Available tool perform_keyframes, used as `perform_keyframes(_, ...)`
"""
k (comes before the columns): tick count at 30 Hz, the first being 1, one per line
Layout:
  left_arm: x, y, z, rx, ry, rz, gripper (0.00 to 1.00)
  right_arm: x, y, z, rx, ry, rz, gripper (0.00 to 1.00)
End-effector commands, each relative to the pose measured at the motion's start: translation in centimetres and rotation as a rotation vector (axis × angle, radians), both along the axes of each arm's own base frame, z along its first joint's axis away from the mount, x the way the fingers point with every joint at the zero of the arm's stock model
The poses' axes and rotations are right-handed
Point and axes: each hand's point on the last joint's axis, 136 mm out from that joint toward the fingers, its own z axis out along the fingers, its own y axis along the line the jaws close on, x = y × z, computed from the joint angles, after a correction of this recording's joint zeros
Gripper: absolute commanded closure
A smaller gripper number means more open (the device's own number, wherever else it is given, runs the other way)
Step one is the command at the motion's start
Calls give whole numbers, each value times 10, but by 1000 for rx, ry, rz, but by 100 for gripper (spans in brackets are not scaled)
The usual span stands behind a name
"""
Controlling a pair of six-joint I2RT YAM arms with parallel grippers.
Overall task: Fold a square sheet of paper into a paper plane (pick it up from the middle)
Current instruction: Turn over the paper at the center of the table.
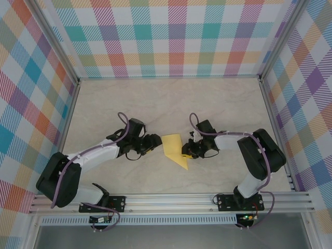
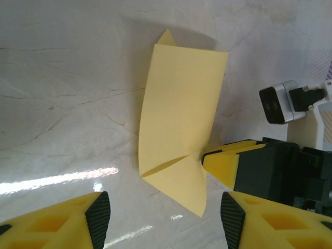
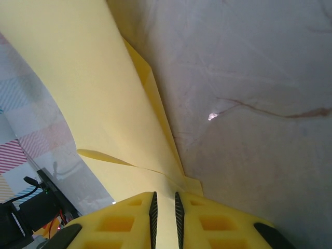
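Hidden edge of sheet (image 3: 88, 88) between right fingers (image 3: 124, 220)

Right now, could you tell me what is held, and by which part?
The right gripper pinches the yellow paper at its edge, by a crease; the left gripper holds nothing.

A pale, brown-veined surface (image 1: 155, 98) is carrying a folded yellow sheet of paper (image 1: 174, 148), partly lifted, at its middle.

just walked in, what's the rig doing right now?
The right gripper is shut on one edge of the yellow sheet of paper, which is partly folded, with a crease running out from the pinch. The left gripper faces the sheet from the other side, open and not touching it. All of this is at the middle of the table. It is not a finished plane yet.
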Motion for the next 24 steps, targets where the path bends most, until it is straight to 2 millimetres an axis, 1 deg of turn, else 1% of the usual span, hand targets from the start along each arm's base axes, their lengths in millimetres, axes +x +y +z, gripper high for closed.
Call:
perform_keyframes(1,9,-13,3,0,-13,-13,39,-7,-7,-15,-11,14,8,80)
perform_keyframes(5,13,-25,-4,3,11,-19,39,-9,-12,-17,-8,18,-14,80)
perform_keyframes(13,19,-30,-30,24,74,14,39,-12,-20,-29,-44,44,-32,79)
perform_keyframes(16,19,-33,-37,13,84,13,39,-14,-21,-31,-47,58,-33,79)
perform_keyframes(18,21,-38,-37,-9,87,5,40,-14,-22,-33,-54,60,-35,79)
perform_keyframes(22,21,-46,-39,-51,89,-2,45,-15,-24,-35,-61,66,-39,79)
perform_keyframes(24,21,-47,-42,-51,97,-4,49,-15,-25,-36,-65,66,-44,80)
